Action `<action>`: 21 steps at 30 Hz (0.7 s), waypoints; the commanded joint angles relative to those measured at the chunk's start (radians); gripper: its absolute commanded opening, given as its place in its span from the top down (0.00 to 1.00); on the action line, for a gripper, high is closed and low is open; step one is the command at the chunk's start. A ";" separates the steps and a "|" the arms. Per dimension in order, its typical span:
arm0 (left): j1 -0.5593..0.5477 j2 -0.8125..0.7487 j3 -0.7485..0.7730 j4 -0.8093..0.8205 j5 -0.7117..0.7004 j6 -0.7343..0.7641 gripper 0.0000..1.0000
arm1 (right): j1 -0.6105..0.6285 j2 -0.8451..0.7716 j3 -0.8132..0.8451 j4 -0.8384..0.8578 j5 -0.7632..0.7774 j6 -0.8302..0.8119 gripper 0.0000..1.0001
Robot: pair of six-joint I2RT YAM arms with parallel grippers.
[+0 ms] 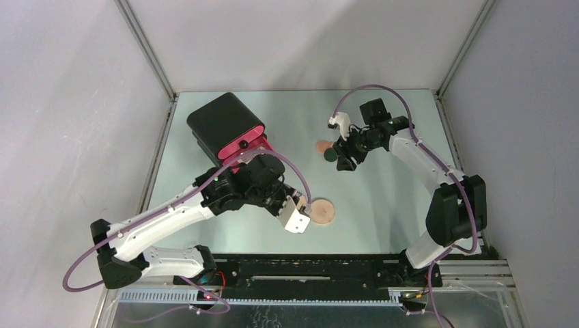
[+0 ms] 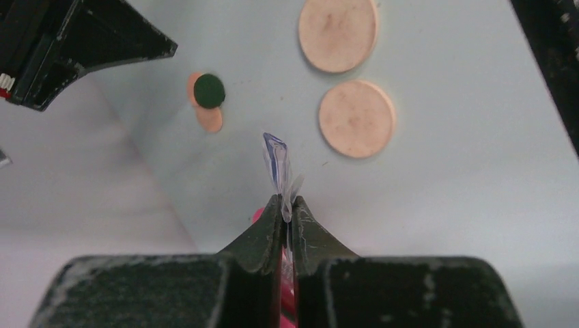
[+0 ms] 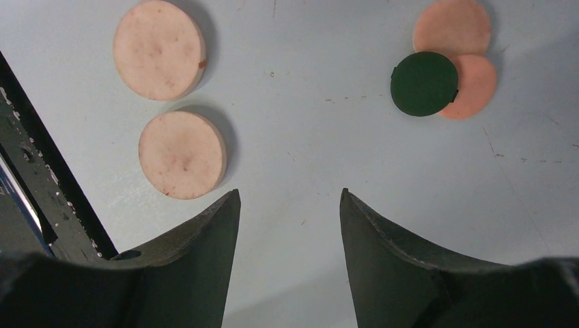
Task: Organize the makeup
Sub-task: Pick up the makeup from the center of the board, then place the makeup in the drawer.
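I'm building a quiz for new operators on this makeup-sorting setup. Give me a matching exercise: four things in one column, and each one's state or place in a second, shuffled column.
Column one
1. left tool
2. right tool
3. dark-green round
4. tan discs

Column two
A. lying partly over the peach rounds
B. open, holding nothing
C. side by side, not touching each other
D. shut on the clear packet

Pairs: 1-D, 2-B, 3-A, 4-C
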 commanded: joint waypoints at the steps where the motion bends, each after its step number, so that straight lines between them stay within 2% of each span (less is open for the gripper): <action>1: 0.019 0.000 0.054 0.025 -0.094 0.068 0.93 | -0.012 0.001 0.000 -0.009 -0.013 -0.016 0.36; 14: 0.205 0.047 0.039 0.046 -0.005 0.292 0.93 | -0.007 0.021 -0.001 -0.012 -0.013 -0.019 0.36; 21: 0.290 0.104 0.013 0.082 0.048 0.412 0.89 | -0.009 0.024 0.000 -0.016 -0.013 -0.025 0.36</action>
